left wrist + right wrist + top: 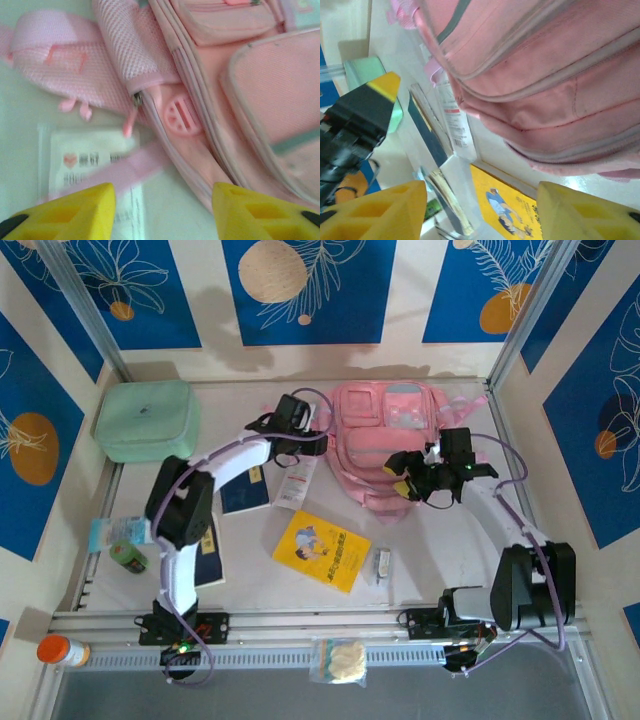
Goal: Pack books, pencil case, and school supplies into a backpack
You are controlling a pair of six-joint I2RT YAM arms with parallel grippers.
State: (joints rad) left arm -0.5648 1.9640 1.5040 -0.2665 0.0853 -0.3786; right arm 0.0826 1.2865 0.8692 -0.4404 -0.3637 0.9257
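The pale pink backpack (pixel 385 435) lies flat at the back centre of the table. My left gripper (pixel 306 438) hovers open at its left edge, over a pink strap (pixel 125 170) and the top of the white pencil case (pixel 82 160). Nothing sits between the yellow fingers (pixel 75 212). My right gripper (pixel 401 477) is open at the backpack's near edge (pixel 555 100), also holding nothing. The pencil case (pixel 294 481) lies beside one navy book (pixel 245 490); the other navy book (pixel 210 555) is further left. The yellow book (pixel 322 550) and the tiny pale oblong item (pixel 382 562) lie nearer the front.
A mint-green zip case (pixel 147 418) stands at the back left. A teal packet (pixel 108 533) and a small green item (pixel 128 556) lie by the left wall. An orange-capped bottle (pixel 60 650) and a clear bag (pixel 340 660) rest on the front rail.
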